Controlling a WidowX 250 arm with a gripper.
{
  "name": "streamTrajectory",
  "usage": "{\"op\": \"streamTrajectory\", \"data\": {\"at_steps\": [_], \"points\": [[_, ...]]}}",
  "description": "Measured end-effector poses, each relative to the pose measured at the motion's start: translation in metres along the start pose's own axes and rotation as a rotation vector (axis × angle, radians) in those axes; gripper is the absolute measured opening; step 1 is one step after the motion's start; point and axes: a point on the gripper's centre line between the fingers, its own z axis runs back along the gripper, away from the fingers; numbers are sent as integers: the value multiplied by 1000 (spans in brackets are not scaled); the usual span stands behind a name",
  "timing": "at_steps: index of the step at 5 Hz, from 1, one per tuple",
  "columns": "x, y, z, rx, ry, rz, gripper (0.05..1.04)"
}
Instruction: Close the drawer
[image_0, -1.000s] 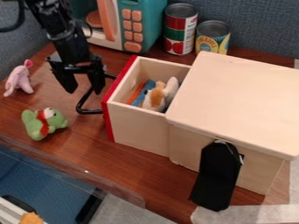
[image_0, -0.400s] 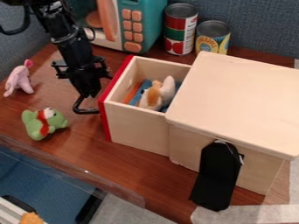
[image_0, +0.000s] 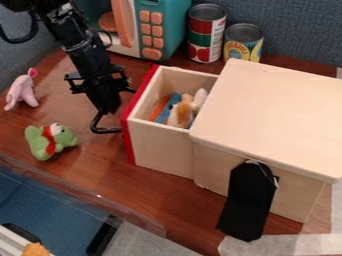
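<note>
Though open, drawer (image_0: 159, 148) perhaps against claw (image_0: 109, 109)

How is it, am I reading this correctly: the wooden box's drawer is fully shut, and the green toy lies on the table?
Not quite: the drawer is open. The camera view shows it sticking out of the wooden box. The green toy does lie on the table.
</note>
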Motion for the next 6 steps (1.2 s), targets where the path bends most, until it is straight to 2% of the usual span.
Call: {"op": "streamTrajectory", "data": {"at_steps": [2,4,5,6], "points": [[4,-71,-15,-89,67,-157,128],[4,-89,-28,-147,126,-204,128],[2,-92,-28,-152,139,-212,128],[3,-92,-28,-149,137,-197,168]]}}
